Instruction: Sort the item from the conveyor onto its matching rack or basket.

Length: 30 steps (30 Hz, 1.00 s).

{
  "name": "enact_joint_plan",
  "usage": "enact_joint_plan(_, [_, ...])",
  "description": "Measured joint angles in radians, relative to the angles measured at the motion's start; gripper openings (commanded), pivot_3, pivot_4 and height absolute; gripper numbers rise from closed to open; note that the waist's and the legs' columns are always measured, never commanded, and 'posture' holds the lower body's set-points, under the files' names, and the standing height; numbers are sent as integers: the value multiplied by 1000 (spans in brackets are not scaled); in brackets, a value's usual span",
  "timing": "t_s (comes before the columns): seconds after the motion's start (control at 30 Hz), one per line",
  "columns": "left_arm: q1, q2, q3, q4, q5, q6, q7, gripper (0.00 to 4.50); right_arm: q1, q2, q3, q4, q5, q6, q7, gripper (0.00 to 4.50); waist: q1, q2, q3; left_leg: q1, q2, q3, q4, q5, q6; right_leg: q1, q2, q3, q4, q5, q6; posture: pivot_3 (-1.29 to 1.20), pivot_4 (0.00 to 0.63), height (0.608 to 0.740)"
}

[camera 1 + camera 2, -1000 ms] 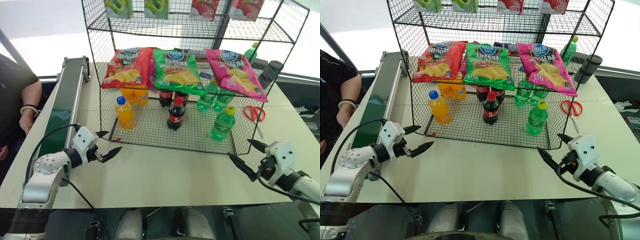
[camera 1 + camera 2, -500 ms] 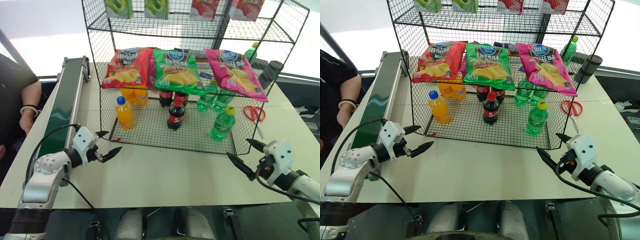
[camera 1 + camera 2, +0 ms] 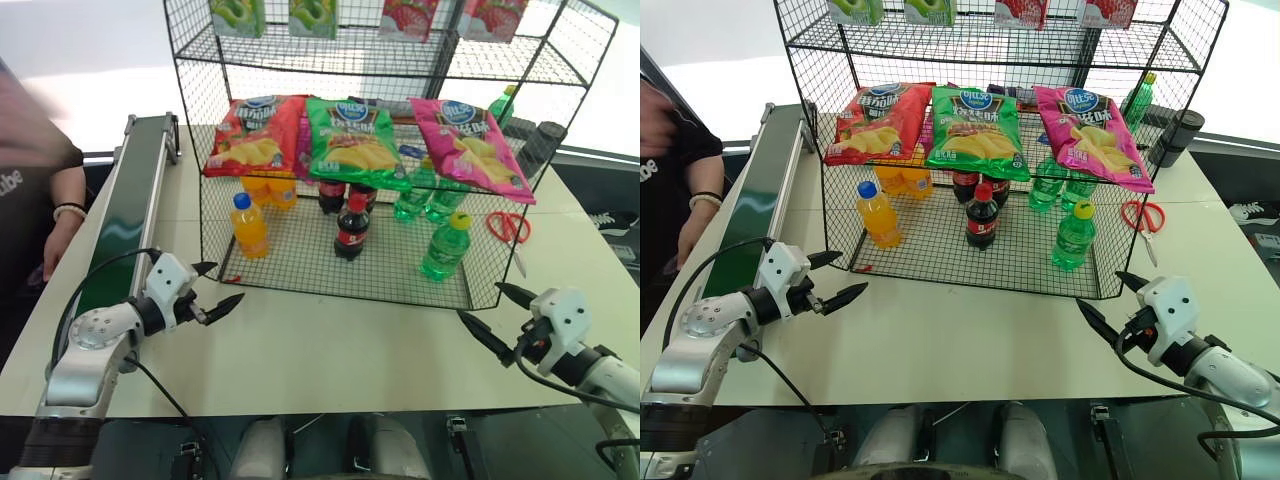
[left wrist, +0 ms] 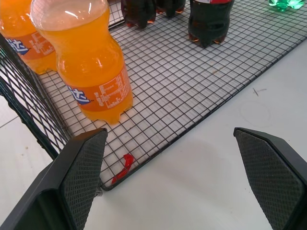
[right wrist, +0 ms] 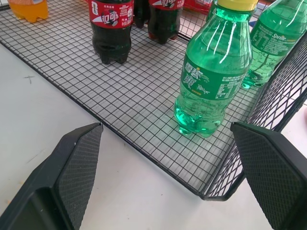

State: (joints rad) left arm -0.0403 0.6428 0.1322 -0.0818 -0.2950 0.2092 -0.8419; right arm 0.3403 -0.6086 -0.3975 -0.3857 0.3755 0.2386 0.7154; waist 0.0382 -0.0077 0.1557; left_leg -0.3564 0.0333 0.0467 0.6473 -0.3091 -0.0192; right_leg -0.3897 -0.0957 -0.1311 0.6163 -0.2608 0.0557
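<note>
My left gripper [image 3: 211, 288] hovers with its jaws spread wide and nothing between them, just in front of the rack's [image 3: 210, 215] near left corner. My right gripper [image 3: 491, 315] is spread just as wide and just as empty, in front of the rack's near right corner, above the table [image 3: 330, 350].

The green bottle [image 3: 445, 248] with the yellow cap stands upright on the rack's bottom grid, close to the near right corner and apart from my right fingers [image 5: 79, 163]. 2 more green bottles [image 3: 424, 198] stand behind it, deeper in the rack. On the same bottom grid a cola bottle [image 3: 351, 228] with a red cap stands near the middle, and an orange bottle [image 3: 248, 226] with a blue cap stands toward the left, right ahead of my left fingers [image 4: 84, 172]. A small red scrap [image 4: 123, 167] lies at the rack's front wire there.

3 chip bags [image 3: 352, 140] lie side by side on the rack's middle tier.

The conveyor [image 3: 125, 225] runs along the table to the left of the rack. A person's arm [image 3: 62, 225] hangs beside its far side. Red scissors [image 3: 508, 226] lie on the table to the right of the rack.
</note>
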Motion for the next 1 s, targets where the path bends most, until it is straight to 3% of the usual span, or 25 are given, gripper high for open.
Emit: enact_joint_plan(1.0, [-4, -17, 0, 0, 0, 0, 10, 4500, -31, 0, 36, -61, 0, 68, -46, 4435, 0, 0, 0, 0, 0, 0, 0, 0, 0, 0, 0, 0, 0, 0, 0, 0, 150, 733])
